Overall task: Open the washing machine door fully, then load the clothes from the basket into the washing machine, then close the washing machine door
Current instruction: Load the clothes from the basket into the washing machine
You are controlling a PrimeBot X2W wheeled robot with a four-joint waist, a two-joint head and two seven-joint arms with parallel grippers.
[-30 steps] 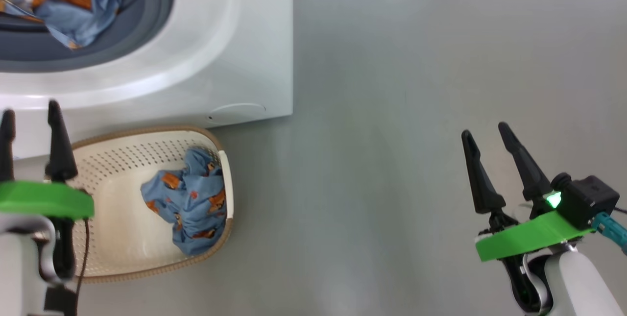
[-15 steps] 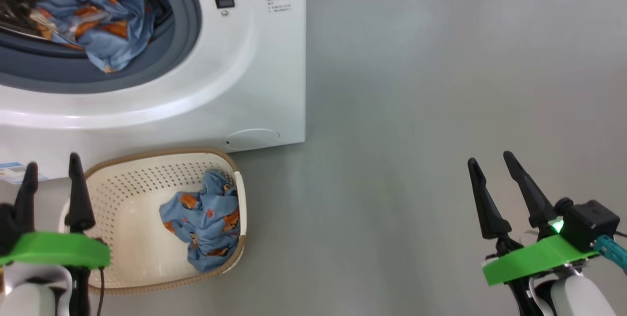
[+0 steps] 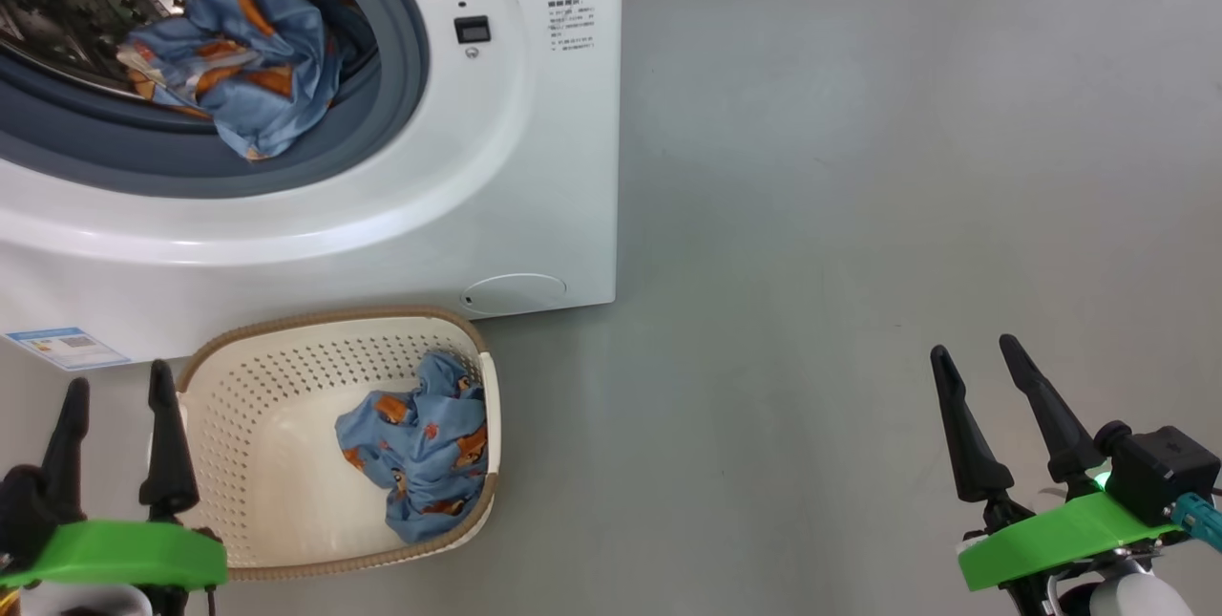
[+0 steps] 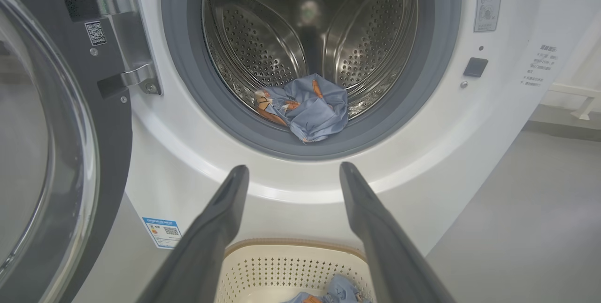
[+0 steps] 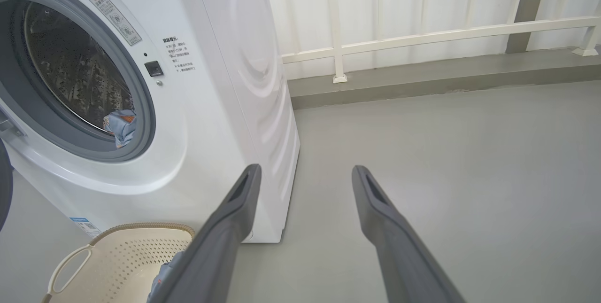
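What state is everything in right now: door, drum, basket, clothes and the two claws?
Door: open wide.
Drum: holds one garment.
Drum garment: crumpled at the front edge of the drum.
Basket: upright, holds one garment.
Basket garment: crumpled at one end of the basket.
Left gripper: open, empty.
Right gripper: open, empty.

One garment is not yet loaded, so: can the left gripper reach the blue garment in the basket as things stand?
Probably yes. The left gripper is open and empty beside the basket, whose top is uncovered; the garment lies exposed at its opposite side, nothing over it.
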